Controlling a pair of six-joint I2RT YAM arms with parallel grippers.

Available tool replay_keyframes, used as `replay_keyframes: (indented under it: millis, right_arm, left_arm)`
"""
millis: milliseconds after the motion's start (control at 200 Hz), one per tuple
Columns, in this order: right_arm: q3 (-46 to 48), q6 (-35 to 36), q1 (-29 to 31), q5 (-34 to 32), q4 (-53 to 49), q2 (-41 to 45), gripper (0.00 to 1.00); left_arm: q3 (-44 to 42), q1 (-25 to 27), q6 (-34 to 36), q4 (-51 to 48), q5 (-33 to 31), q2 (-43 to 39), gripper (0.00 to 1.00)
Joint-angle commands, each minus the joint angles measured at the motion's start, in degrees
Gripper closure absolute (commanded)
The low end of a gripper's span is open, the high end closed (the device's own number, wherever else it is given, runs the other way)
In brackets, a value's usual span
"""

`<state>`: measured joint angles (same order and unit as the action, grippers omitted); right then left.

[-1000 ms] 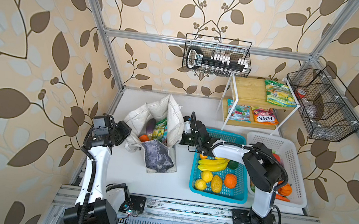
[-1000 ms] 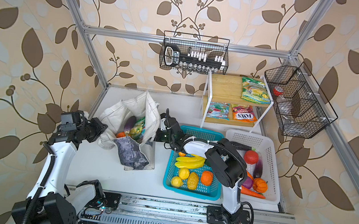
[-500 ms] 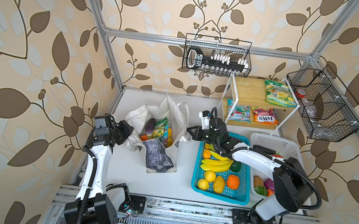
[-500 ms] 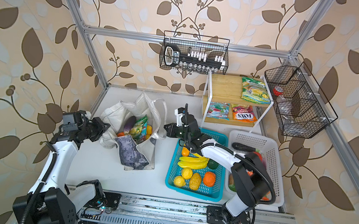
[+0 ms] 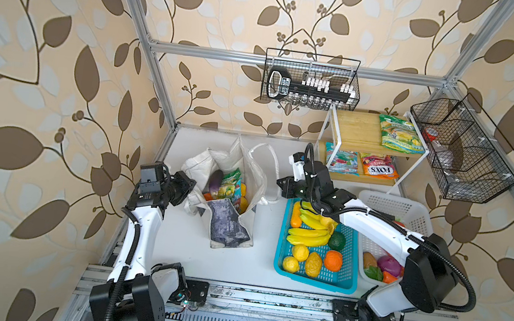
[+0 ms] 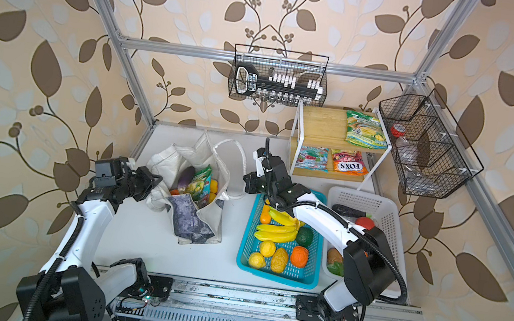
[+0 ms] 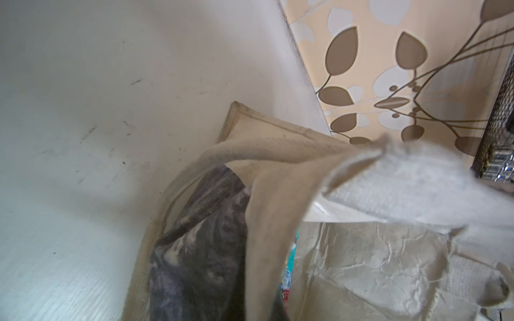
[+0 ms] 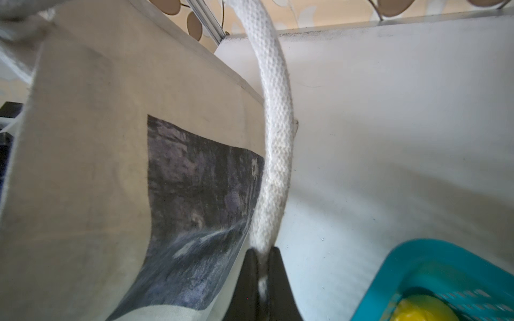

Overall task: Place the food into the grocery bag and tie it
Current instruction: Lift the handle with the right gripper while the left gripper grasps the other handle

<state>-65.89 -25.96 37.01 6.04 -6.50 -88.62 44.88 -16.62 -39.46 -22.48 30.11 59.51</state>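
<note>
Tying stage: food is bagged, and both end effectors are at the grocery bag (image 5: 229,228).

The bag stands open on the table (image 5: 236,265), left of the blue basket (image 5: 280,261), with the eggplant (image 5: 215,179), green packet (image 5: 229,184) and yellow fruit (image 5: 243,196) showing in its mouth. The right end effector (image 8: 262,258) is clamped on the white loop handle (image 8: 275,125), which rises slack from the bag's right side. The left end effector (image 5: 187,186) is closed against the bag's left rim. It appears to be on a strap, as the left wrist view shows fabric running right up to the lens, but the pads are out of view. Loading reads as finished, and no knot has been made. Next the two handles must be drawn up and brought together over the mouth, then crossed. One will need a regrip to pass it through without tipping the bag.
</note>
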Motion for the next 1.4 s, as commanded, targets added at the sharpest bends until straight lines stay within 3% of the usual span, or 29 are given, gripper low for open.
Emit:
replay_keyframes:
  millis: [0, 130, 225, 375, 455, 545, 660, 945, 1080, 1300, 1395]
  right_arm:
    - [-3.8, 4.1, -0.1, -3.0, -6.2, 4.5, 1.0]
    - [-5.1, 5.4, -0.9, -6.2, -10.5, 8.7, 1.0]
    - [-5.8, 6.8, -2.0, -8.1, -11.8, 10.4, 1.0]
    - [-9.1, 9.0, -3.3, -9.2, -16.6, 9.2, 1.0]
    - [-8.7, 9.1, -4.4, -9.5, -17.0, 9.6, 1.0]
    - [-8.6, 9.6, -5.9, -8.7, -18.1, 9.9, 1.0]
    - [-7.9, 9.9, -7.2, -8.1, -18.9, 10.4, 1.0]
    - [-5.9, 9.5, -8.6, -5.9, -17.2, 11.4, 1.0]
    - [-5.6, 9.3, -8.6, -5.0, -15.9, 11.8, 1.0]
    - [-1.7, 8.4, -8.6, -3.8, -14.3, 13.6, 1.0]
    - [-1.4, 8.2, -8.6, -3.5, -13.8, 14.5, 1.0]
  left_arm:
    - [3.2, 6.3, -0.8, 0.9, -0.2, 1.0, 1.0]
    - [5.4, 11.3, -0.9, 1.8, -1.2, 3.2, 1.0]
    - [7.4, 12.2, -0.5, 2.0, 0.4, 6.3, 1.0]
    - [9.6, 12.3, -0.6, 1.7, -1.5, 8.2, 0.84]
    - [12.3, 12.1, -0.2, -0.2, -4.7, 8.1, 0.7]
    - [18.0, 12.0, 0.2, -2.7, -6.5, 8.7, 0.3]
    - [25.0, 11.2, 2.5, -9.6, -9.7, 8.7, 0.02]
    - [24.4, -2.9, 1.2, -15.2, -7.0, -2.0, 0.01]
    - [13.9, -5.5, -6.9, -11.0, 2.6, -6.3, 0.06]
    - [13.0, -5.4, -8.2, -21.9, -8.1, -14.6, 0.07]
    - [12.3, -5.4, -11.2, -29.3, -9.0, -14.5, 0.15]
